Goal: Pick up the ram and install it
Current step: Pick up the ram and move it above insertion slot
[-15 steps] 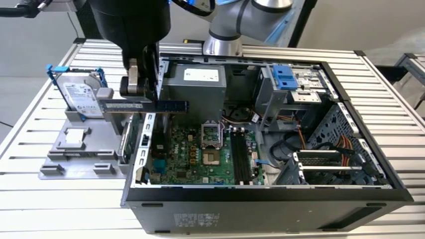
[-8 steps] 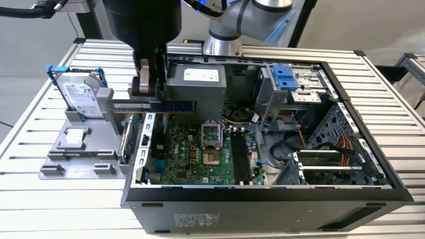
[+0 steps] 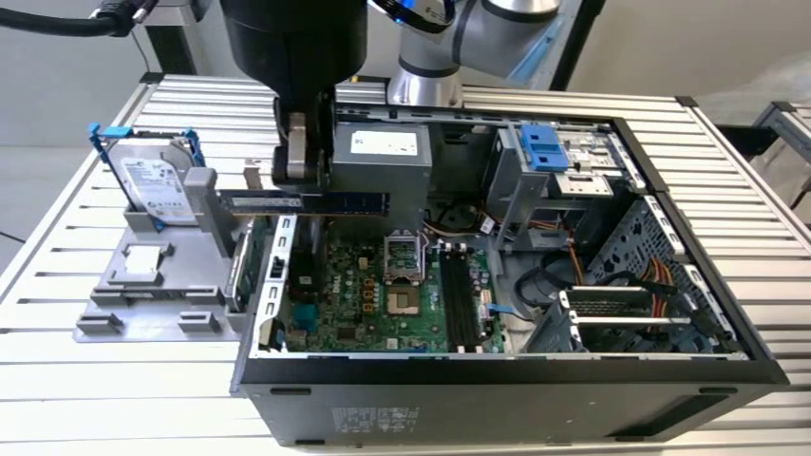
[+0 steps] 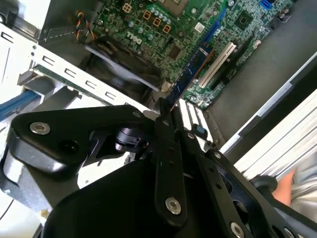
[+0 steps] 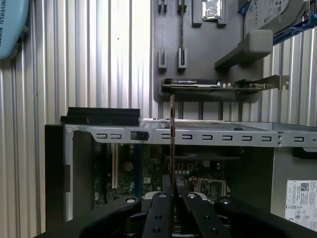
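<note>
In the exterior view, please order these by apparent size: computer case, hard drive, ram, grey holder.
1. computer case, clearly the largest.
2. grey holder.
3. hard drive.
4. ram: longer than the drive but very thin, so the ranking of these last two is unsure.

Slim blue ram (image 3: pixel 342 200), held aloft (on edge), level

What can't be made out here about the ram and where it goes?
- Exterior view: the gripper itself covers the spot where it clamps the ram.
- First wrist view: the ram is edge-on, so its chips and notch are hidden.
- Exterior view: latches on the memory slots are too small to tell open from shut.
- Second wrist view: the ram's held end is behind the gripper.
</note>
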Available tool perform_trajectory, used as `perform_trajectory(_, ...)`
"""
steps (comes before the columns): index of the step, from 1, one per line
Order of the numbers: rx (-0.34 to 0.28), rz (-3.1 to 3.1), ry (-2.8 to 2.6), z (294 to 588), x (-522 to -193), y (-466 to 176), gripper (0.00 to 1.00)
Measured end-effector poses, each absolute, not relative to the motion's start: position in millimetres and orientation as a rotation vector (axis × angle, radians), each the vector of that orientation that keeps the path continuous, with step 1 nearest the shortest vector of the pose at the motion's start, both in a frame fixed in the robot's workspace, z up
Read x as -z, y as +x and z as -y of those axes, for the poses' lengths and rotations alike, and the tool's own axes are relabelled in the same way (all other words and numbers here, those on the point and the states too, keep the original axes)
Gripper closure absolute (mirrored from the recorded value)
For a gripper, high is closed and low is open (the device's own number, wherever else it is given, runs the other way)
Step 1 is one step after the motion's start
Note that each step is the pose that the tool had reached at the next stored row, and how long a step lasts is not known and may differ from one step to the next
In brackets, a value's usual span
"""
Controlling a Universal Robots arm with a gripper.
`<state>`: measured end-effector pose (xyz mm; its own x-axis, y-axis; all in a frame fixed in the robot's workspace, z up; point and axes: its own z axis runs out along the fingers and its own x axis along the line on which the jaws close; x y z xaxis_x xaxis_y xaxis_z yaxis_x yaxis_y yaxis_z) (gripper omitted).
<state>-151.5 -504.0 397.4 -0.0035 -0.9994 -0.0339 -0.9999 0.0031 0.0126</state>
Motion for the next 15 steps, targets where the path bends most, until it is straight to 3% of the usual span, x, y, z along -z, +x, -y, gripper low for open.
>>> perform_trajectory(15, -0.052, -2.214, -2.207, 504.0, -397.3, -128.0, 1.0)
